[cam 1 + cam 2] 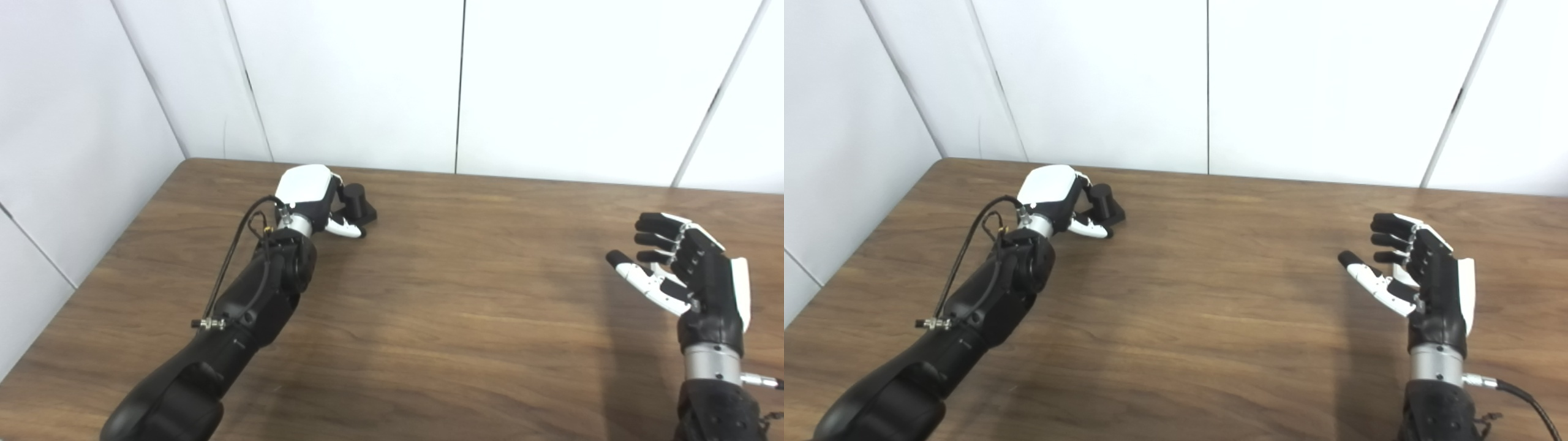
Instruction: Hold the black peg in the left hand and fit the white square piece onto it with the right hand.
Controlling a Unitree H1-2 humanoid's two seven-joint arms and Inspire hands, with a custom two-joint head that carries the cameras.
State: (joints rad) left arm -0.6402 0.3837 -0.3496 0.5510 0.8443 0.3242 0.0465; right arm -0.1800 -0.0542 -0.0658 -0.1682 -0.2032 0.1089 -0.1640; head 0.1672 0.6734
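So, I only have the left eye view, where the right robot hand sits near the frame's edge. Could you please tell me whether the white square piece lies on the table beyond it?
Observer: The right eye view shows more of the table to the right of the right robot hand. That stretch is bare wood, with no white square piece on it.
Operator: Thank you. In my view a connector at that wrist is cut off by the frame. What comes out of it?
Observer: A black cable leaves it and curves down toward the bottom right corner of the picture.
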